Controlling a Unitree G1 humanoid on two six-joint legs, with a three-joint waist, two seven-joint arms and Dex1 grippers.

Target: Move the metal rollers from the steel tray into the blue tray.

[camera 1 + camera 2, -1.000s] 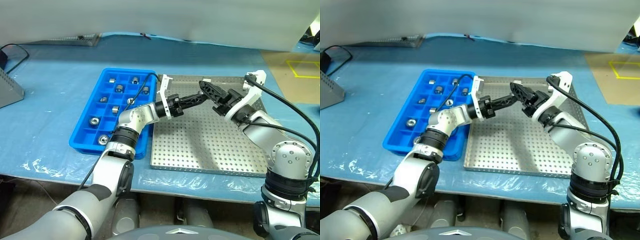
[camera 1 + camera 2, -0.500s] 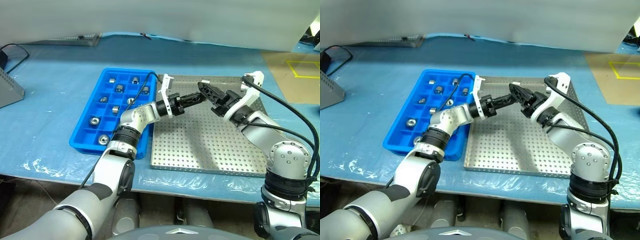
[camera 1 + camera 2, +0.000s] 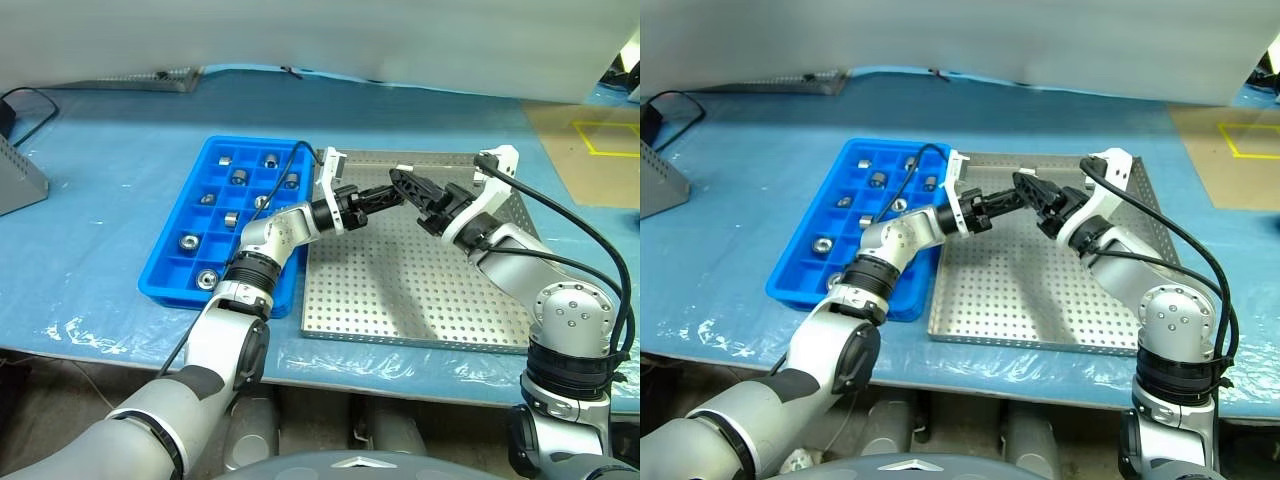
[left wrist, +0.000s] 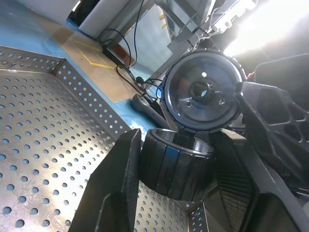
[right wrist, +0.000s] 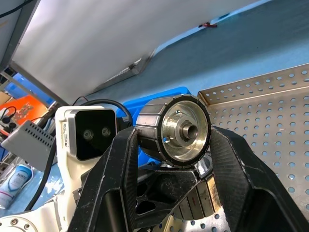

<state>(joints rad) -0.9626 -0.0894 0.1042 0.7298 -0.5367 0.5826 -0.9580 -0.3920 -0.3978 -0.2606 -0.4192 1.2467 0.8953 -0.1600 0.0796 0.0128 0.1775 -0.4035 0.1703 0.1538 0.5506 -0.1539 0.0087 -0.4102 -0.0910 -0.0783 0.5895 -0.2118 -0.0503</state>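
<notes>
Metal roller (image 5: 179, 130), right pincer (image 5: 169, 145) still clamping, left pincer (image 4: 176, 164) now closed onto it.

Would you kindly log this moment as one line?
phase: handover above steel tray | right gripper: holding roller | left gripper: around roller

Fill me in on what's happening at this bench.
The right gripper holds a metal roller above the steel tray, and the left gripper is closing around that same roller: a hand-over between the arms. Several rollers already sit in compartments of the blue tray.
</notes>
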